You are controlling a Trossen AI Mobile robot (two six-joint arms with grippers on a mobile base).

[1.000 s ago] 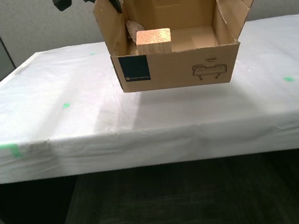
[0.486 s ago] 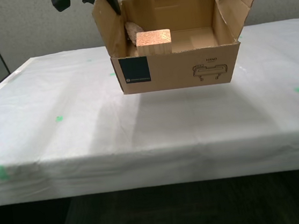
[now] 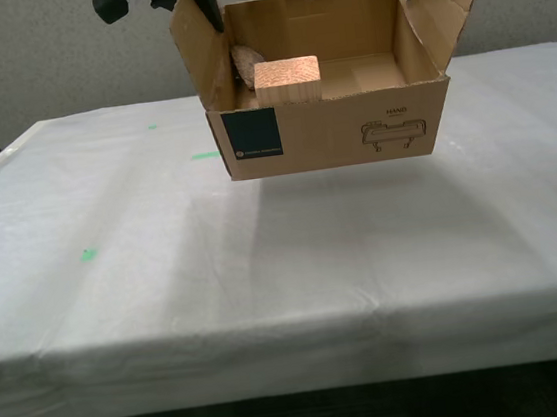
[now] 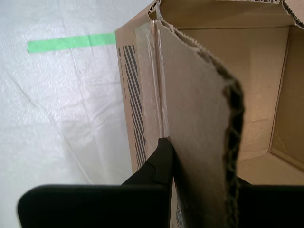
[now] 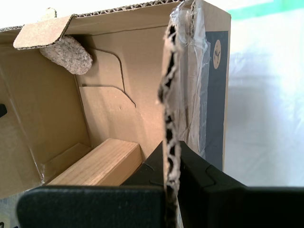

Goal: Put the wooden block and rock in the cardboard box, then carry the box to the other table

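My first gripper (image 5: 172, 178) is clamped on a ragged corrugated side flap of the brown cardboard box (image 5: 118, 109), one dark finger inside the wall and one outside, against the taped edge. This first wrist view looks down into the box: the pale tan wooden block (image 5: 97, 164), smooth and straight-grained, lies flat on the floor just beside the inner finger, and the pinkish-beige rough rounded rock (image 5: 67, 54) sits in the far corner under a small folded tab. A dark teal label covers the outer wall.

My second gripper (image 4: 199, 166) pinches the opposite flap the same way, its fluted torn edge running between the fingers. This second wrist view shows bare box floor, a striped barcode on the outer wall and a strip of green tape (image 4: 71, 42) on the wrinkled white sheet.

Only the exterior view shows the whole box hanging clear above the white-sheeted tabletop (image 3: 284, 258), its shadow beneath, block and rock at the end towards the exterior view's left, and a line drawing on the front.
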